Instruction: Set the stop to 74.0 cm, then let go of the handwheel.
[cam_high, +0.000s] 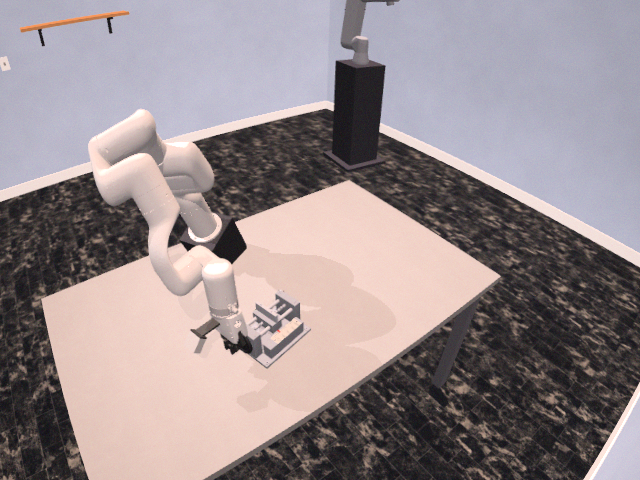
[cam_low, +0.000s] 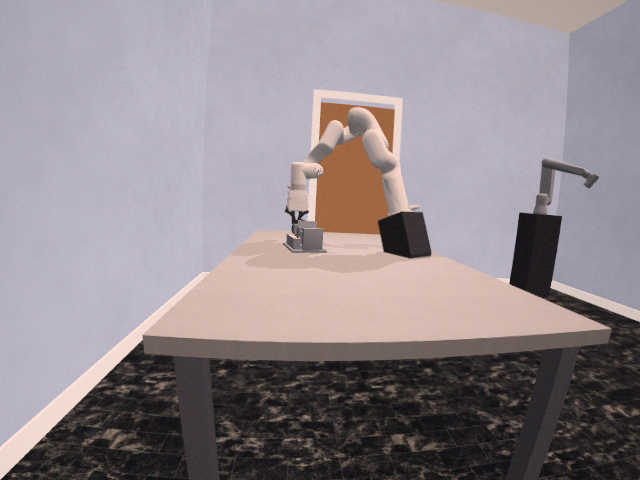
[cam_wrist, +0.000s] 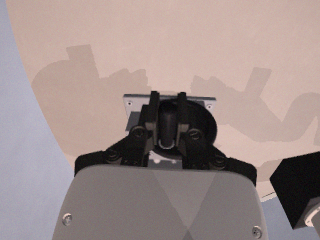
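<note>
- Your tool is closing snugly on the black handle; keep it following the rim's circle without tugging.
- Just beyond the fingers, the handwheel is facing you; be turning slowly near the mark.
- Farther along, the stop is sitting between end plates; its scale is reading too small to tell, so check before releasing.

arm arched high | wrist angled down | pincer closed in a grip
</note>
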